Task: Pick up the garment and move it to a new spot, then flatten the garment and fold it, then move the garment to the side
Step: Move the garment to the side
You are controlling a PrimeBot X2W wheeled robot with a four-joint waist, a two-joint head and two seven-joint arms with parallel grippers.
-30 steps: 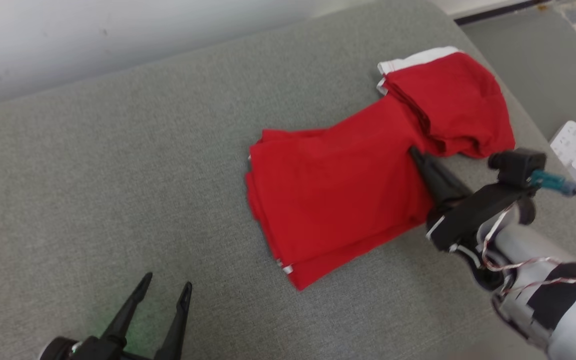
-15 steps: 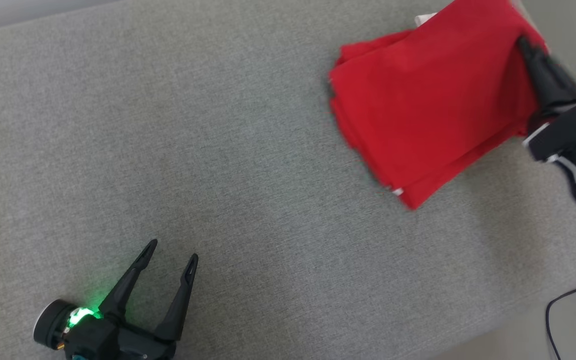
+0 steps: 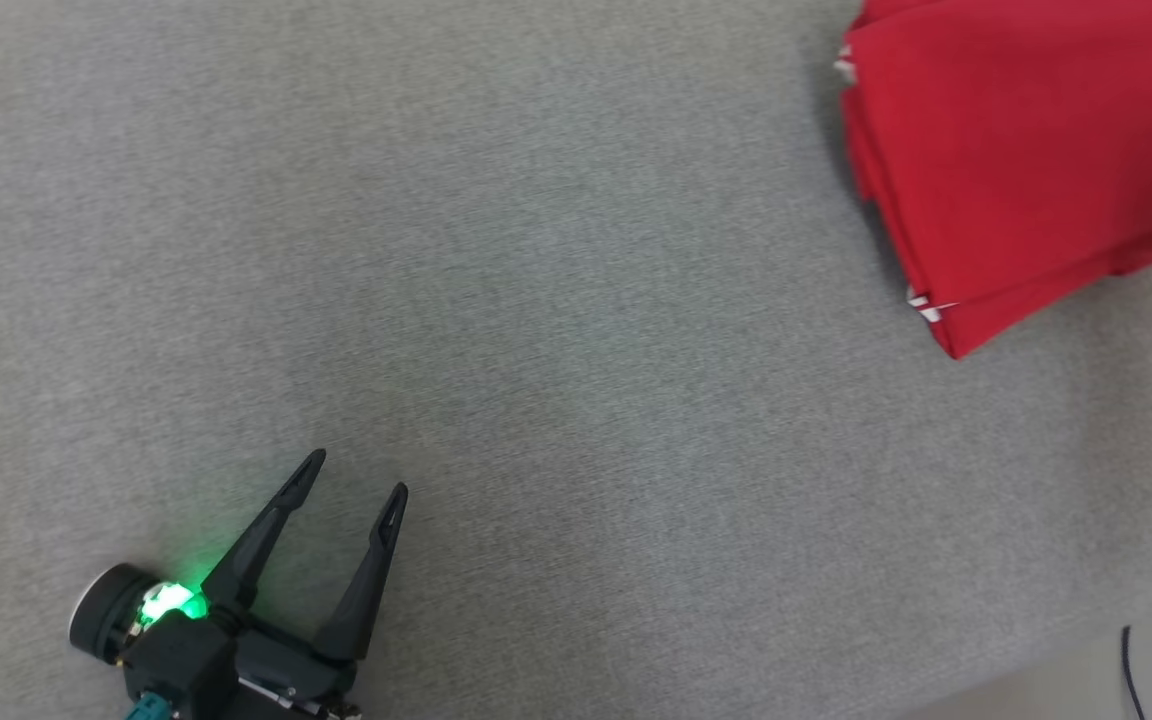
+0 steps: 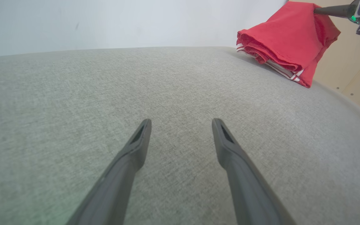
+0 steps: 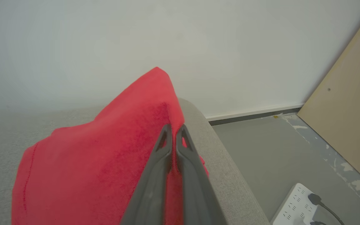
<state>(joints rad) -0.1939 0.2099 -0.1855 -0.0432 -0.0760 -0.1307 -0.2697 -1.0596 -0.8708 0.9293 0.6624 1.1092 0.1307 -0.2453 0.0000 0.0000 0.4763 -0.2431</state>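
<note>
Gone from the far end of the red garment (image 3: 1026, 160) is the loose flap that lay spread a second ago. The stack has been drawn over it, and the head camera has turned too, so the bundle now sits in that view's upper right corner. Folded in layers with white trim showing at its near edge, the garment lies at the right-hand end of the grey cushion (image 3: 576, 300), close to the rounded edge. The left wrist view shows its far end raised off the surface. The right gripper (image 5: 174, 129) has its two fingers pinched together on that raised end, cloth apparently caught between them. The left gripper (image 3: 356, 475) hangs well apart at the lower left, fingers spread with nothing between them. By the look of it, folding is finished and the last step, carrying the garment to the side, is in hand. The next move calls for lowering the held end so the layers stay stacked and wholly on the cushion, then letting go. Beyond the edge lie the floor (image 5: 261, 150) and a white power strip (image 5: 302, 203), and a slack bundle could slide off.
</note>
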